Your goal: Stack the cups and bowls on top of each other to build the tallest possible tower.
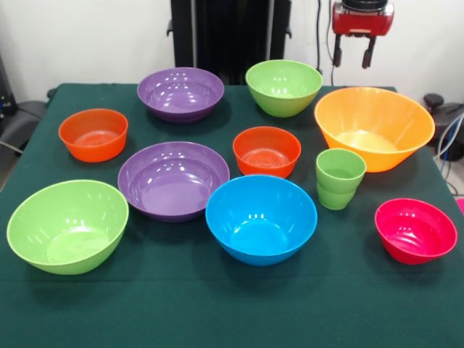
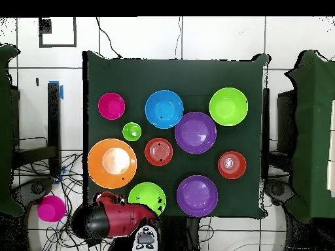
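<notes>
All bowls sit apart and upright on the green table (image 1: 217, 312). There are two purple bowls (image 1: 180, 93) (image 1: 173, 179), two light-green bowls (image 1: 283, 86) (image 1: 67, 225) and two orange-red bowls (image 1: 93, 133) (image 1: 266, 150). There is also a blue bowl (image 1: 261, 217), a large orange-yellow bowl (image 1: 373, 127) and a pink-red bowl (image 1: 415, 230). One light-green cup stands between the orange-yellow and pink-red bowls; it also shows in the overhead view (image 2: 131, 131). My gripper (image 1: 353, 54) hangs open and empty, high behind the orange-yellow bowl at the table's far edge.
The red arm (image 2: 114, 219) sits off the table's edge by the orange-yellow bowl (image 2: 112, 163). A pink round object (image 2: 50, 208) lies on the floor beside the table. Cables lie around the robot's base.
</notes>
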